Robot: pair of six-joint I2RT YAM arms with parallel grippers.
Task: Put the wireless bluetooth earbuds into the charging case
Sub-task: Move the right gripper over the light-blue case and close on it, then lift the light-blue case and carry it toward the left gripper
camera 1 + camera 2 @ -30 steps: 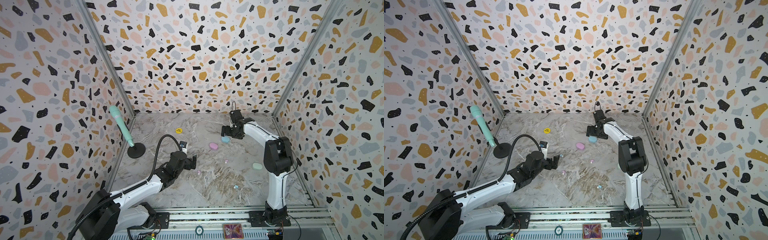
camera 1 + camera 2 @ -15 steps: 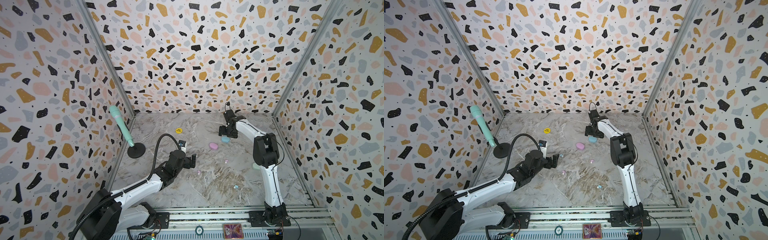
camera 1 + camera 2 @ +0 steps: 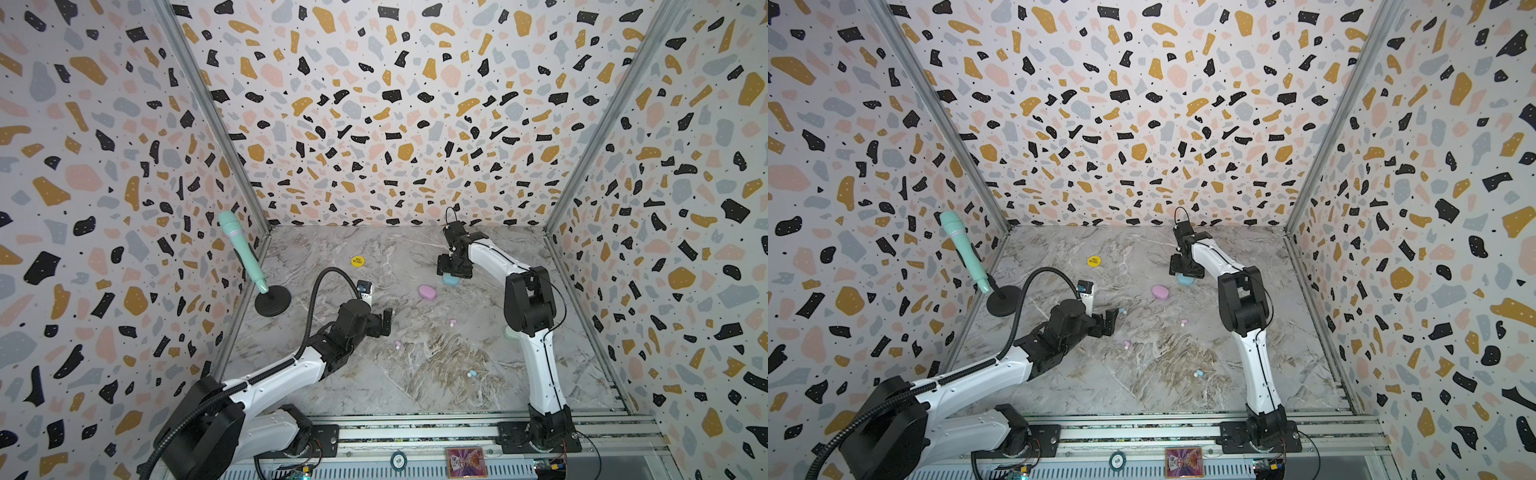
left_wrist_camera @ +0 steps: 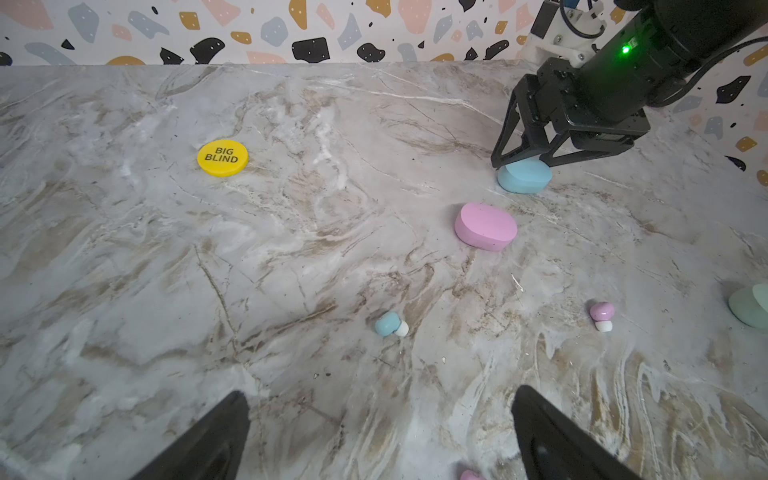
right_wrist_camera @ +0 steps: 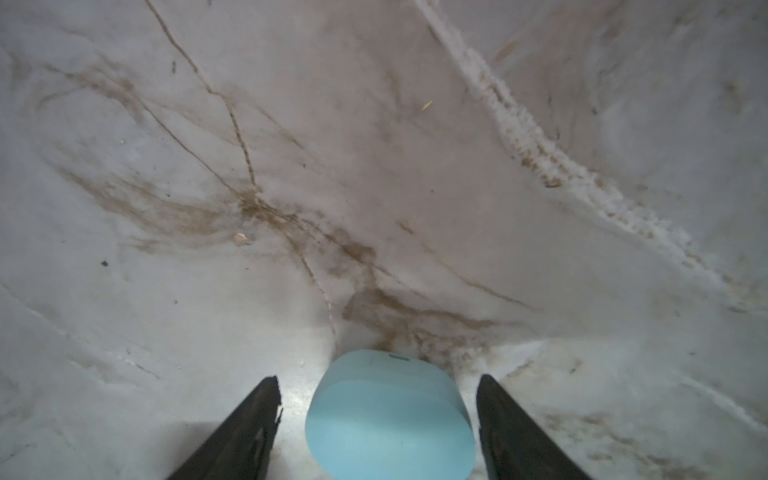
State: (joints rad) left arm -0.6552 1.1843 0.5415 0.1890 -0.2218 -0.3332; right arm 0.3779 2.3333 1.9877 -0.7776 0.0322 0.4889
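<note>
**Right jaws:** open, set low around the pale blue oval charging case (image 5: 390,419). The case rests closed on the grey-veined marble tabletop (image 3: 415,386), towards the back and right of centre. In the right wrist view the case sits between my two jaws. Bare tabletop shows between it and one jaw. The other jaw stands very close to its wall, and I cannot tell whether it touches.

**Left jaws:** spread wide with nothing between them, raised well above the tabletop, left of centre.

**Earbuds:** four lie loose on the tabletop.
- A blue earbud with a white tip (image 4: 390,324) lies just ahead of my left jaws.
- A pink earbud with a white tip (image 4: 601,316) lies near the middle, forward of the pink oval case (image 4: 485,226).
- A second pink earbud (image 3: 397,344) lies just beside my left jaws, nearer the front.
- A second blue earbud (image 3: 471,374) lies further forward, well apart from the others.

**Other items:**
- The pink oval case lies closed near the blue one, apart from it.
- A pale green case (image 4: 750,305) shows at the edge of the left wrist view. In both top views my right arm (image 3: 528,303) covers most of it.
- A yellow round disc marked BIG BLIND (image 3: 358,261) lies at the back, left of centre.
- A mint-green microphone on a black round stand (image 3: 239,245) stands by the left wall.
</note>
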